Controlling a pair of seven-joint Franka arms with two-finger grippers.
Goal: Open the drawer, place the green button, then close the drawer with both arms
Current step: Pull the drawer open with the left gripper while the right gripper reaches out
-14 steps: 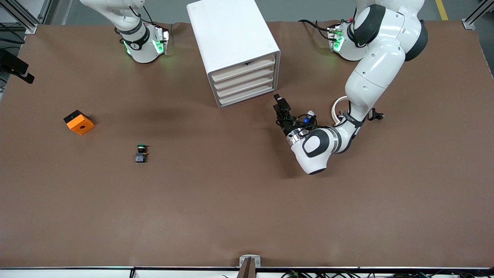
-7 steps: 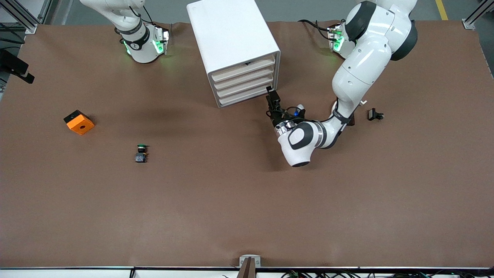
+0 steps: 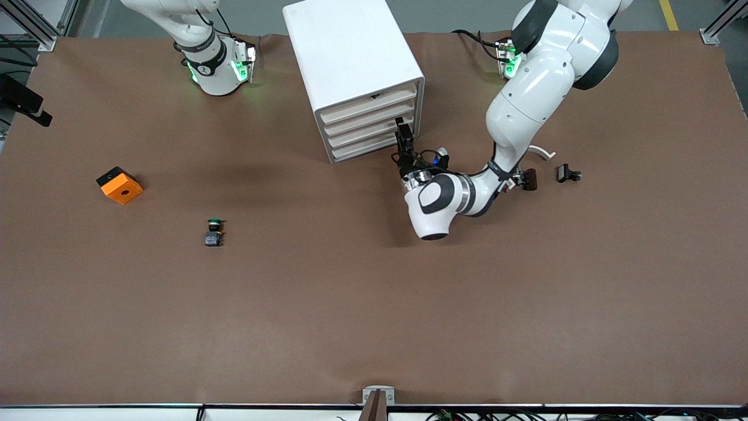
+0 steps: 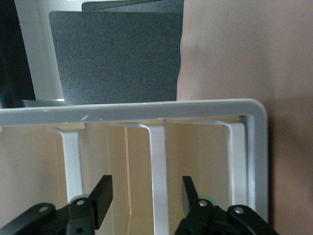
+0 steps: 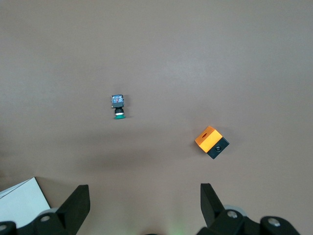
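— Facing the drawer (image 3: 370,130) fronts, all shut in the cabinet (image 3: 350,55)?
— Yes; my left gripper (image 3: 402,131) spreads empty fingers (image 4: 101,199) there. My right gripper (image 5: 144,205) waits wide apart high over the table, off to the side of the button (image 3: 214,231), lying near the orange cube (image 3: 120,185).

**Left arm closes in on the cabinet front**

The left arm (image 3: 526,88) swings from open table toward the cabinet (image 3: 356,76); its elbow now sits closer to the right arm's end of the table than a second ago; the left gripper (image 3: 402,130), earlier well short of the drawers (image 3: 369,124), now stands right at their front, at the corner toward the left arm's end; its fingers (image 4: 101,196), apart, straddle a drawer edge in the left wrist view; the white strip (image 3: 540,152) and dark clip (image 3: 529,178), hidden under the forearm before, now show on the table.
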